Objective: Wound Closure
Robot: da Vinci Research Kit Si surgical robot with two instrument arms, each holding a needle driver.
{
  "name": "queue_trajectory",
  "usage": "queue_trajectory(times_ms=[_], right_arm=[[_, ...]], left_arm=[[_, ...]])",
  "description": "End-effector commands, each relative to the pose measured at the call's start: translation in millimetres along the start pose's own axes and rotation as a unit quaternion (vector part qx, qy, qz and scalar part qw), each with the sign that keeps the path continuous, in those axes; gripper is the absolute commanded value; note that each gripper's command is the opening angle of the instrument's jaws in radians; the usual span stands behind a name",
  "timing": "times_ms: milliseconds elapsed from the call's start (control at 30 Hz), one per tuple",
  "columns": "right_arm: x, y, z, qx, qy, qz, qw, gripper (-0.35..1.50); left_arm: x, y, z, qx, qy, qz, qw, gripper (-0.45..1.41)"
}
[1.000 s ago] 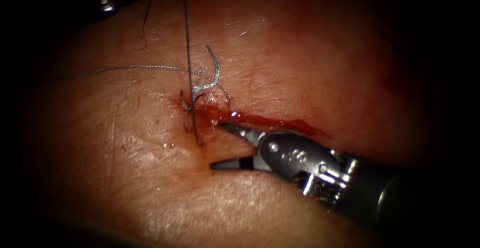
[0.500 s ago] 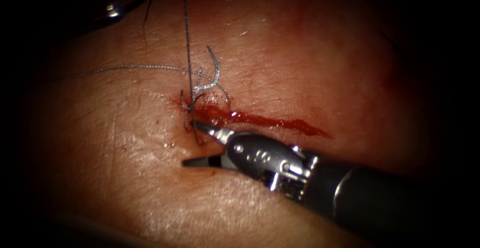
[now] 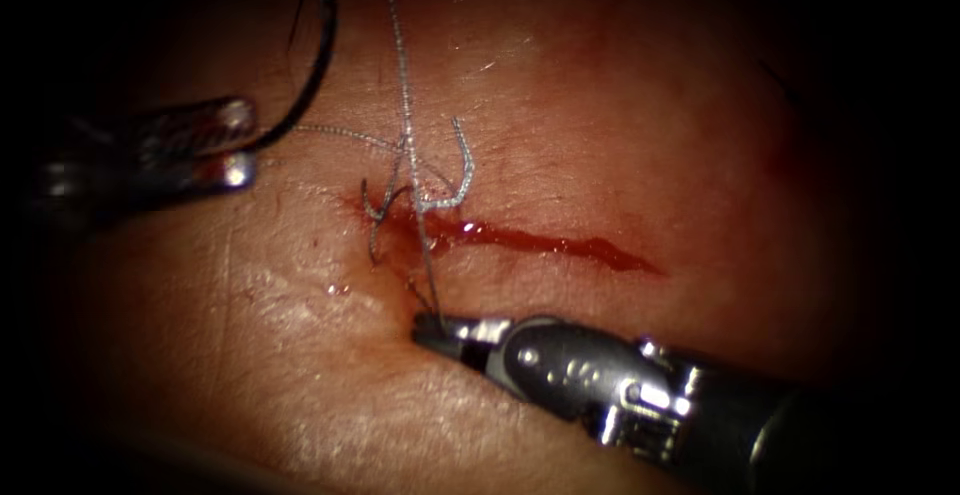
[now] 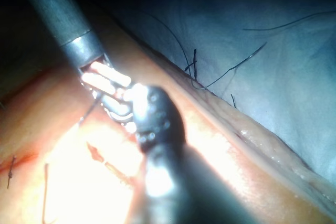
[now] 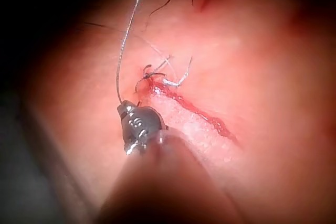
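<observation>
Gripping the thread [image 3: 405,105] below the cut [image 3: 540,243], right tool [image 3: 428,332]; left tool [image 3: 225,150] jaw state indiscernible.

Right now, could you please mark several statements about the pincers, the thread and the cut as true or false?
1. The right pincer is shut on the thread. True.
2. The right pincer is at the right end of the cut. False: it is near the cut's left end.
3. Red fluid lies along the cut. True.
4. The left pincer touches the stitch. False: it is apart from the stitch, to its left. A dark curved strand reaches it, and I cannot tell whether that is the needle.
</observation>
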Motion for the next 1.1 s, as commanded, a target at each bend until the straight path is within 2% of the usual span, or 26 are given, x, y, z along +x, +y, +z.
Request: queue_trajectory(times_ms=[33,100,167,233,267,367,500,533,600,633,733,767,933,1000,1067,1100], right_arm=[[2.5,-3.5,0.2,0.029,0.003,0.010,1.000,-0.35],[4.3,-4.8,-0.1,0.045,0.005,0.011,0.999,-0.35],[7.5,-6.5,-0.4,0.068,0.011,0.015,0.997,-0.35],[9.1,-7.5,-0.5,0.082,0.011,0.023,0.996,-0.35],[10.7,-8.7,-0.5,0.104,0.013,0.030,0.994,-0.35],[13.2,-11.0,-0.4,0.149,0.028,0.052,0.987,-0.35],[14.8,-11.8,-0.4,0.175,0.041,0.053,0.982,-0.35],[14.9,-11.1,-0.3,0.171,0.055,0.051,0.982,-0.18],[14.3,-9.4,-0.7,0.129,0.062,0.053,0.988,1.06],[13.6,-8.0,-1.3,0.102,0.059,0.058,0.991,1.35],[11.6,-5.3,-2.8,0.083,0.054,0.068,0.993,1.41],[9.9,-3.7,-4.2,0.074,0.049,0.072,0.993,1.41],[5.7,-0.3,-6.7,0.042,0.032,0.047,0.998,1.38],[4.0,1.5,-6.4,0.027,0.024,0.041,0.999,1.38],[3.2,2.5,-5.8,0.021,0.021,0.025,0.999,1.35],[2.4,3.7,-4.9,0.013,0.017,-0.016,1.000,1.33]], left_arm=[[-1.8,2.2,-0.5,-0.003,-0.004,-0.003,1.000,-0.45],[-2.7,3.4,-0.9,-0.005,-0.005,-0.006,1.000,-0.45],[-3.8,5.0,-1.6,-0.010,-0.008,-0.008,1.000,-0.45],[-4.1,5.8,-2.1,-0.012,-0.009,-0.011,1.000,-0.45],[-4.5,6.5,-2.6,-0.013,-0.010,-0.011,1.000,-0.45],[-4.7,7.2,-3.1,-0.015,-0.010,-0.011,1.000,-0.45],[-4.6,6.9,-3.3,-0.016,-0.010,-0.012,1.000,-0.45],[-4.5,6.6,-3.3,-0.016,-0.009,-0.013,1.000,-0.45],[-4.5,6.3,-3.6,-0.013,-0.011,-0.014,1.000,-0.45],[-4.4,5.7,-4.2,-0.008,-0.015,-0.019,1.000,-0.45],[-4.0,4.0,-6.1,0.011,-0.030,-0.014,0.999,-0.45],[-3.5,2.7,-8.2,0.025,-0.045,-0.010,0.999,-0.45],[-2.2,-0.1,-13.9,0.062,-0.049,-0.014,0.997,-0.45],[-1.6,-1.2,-16.7,0.081,-0.053,-0.018,0.995,-0.45],[-1.2,-1.8,-18.1,0.092,-0.055,-0.018,0.994,-0.45],[-0.9,-2.1,-19.0,0.099,-0.056,-0.016,0.993,-0.45]])
